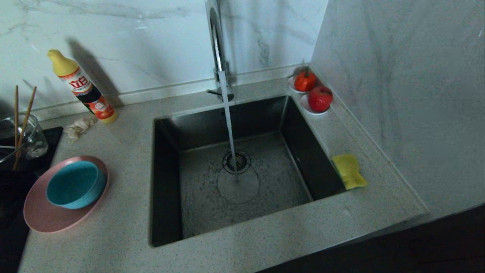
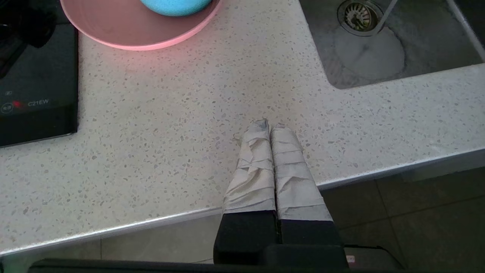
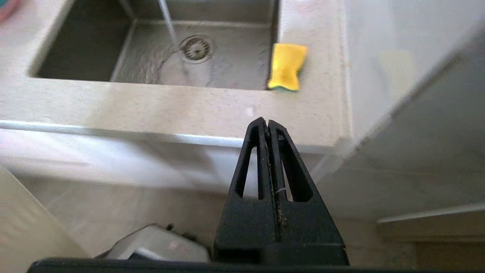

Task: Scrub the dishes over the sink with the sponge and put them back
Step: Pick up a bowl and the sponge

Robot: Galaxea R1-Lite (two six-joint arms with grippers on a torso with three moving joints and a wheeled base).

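yellow sponge (image 1: 349, 171) lies by the sink (image 1: 166, 182); both claws clenched, empty.

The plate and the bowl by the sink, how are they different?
The plate is pink, wide and shallow; the bowl is teal, smaller and deeper. The plate lies on the counter; the bowl sits inside the plate. Both are round and stand left of the sink.

I am reading two large characters, "立白", on the label of the yellow-capped bottle (image 1: 83, 88) standing against the back wall. I am also making out "C21EW" printed in pale letters on the black cooktop panel (image 2: 38, 103); the small icons beside it are too tiny for me to read.
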